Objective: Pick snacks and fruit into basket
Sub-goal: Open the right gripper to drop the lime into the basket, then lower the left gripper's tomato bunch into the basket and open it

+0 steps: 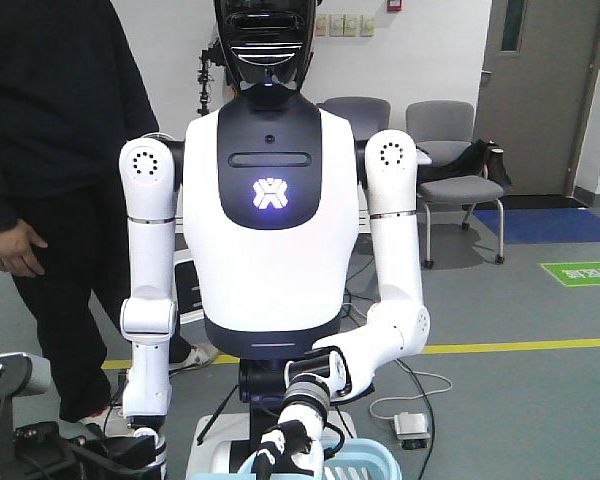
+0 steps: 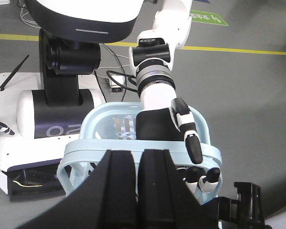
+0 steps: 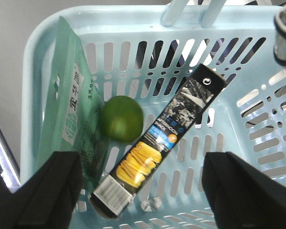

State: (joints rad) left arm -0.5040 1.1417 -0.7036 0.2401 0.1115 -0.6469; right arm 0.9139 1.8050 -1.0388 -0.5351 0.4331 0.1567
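Black jaws of my right gripper point(image 3: 143, 188) are framing the bottom of the right wrist view, one at each lower corner, spread wide apart with nothing between them. Through that gap I am looking straight down into the basket point(image 3: 52, 24).

Going left to right inside it: the teal pouch point(image 3: 69, 102) is leaning against the left wall, its long axis running near vertical in the picture, hang-hole end toward the top. Just beside it, the green fruit point(image 3: 122, 118) is sitting on the slotted floor, touching or nearly touching the pouch. Next, the Franzzi box point(image 3: 157, 145) is lying diagonally, its long axis running from lower left to upper right, barcode end toward my jaws and the end with the round hole pointing up at the far right wall.

So I am judging the packing as largely done: two snacks and one fruit are already in. I cannot tell whether anything is left outside, since no desk or other items are showing.

In the left wrist view, my left gripper point(image 2: 138, 186) is showing its jaws close together, apparently holding nothing, near the basket rim, while the right arm is reaching over the basket.
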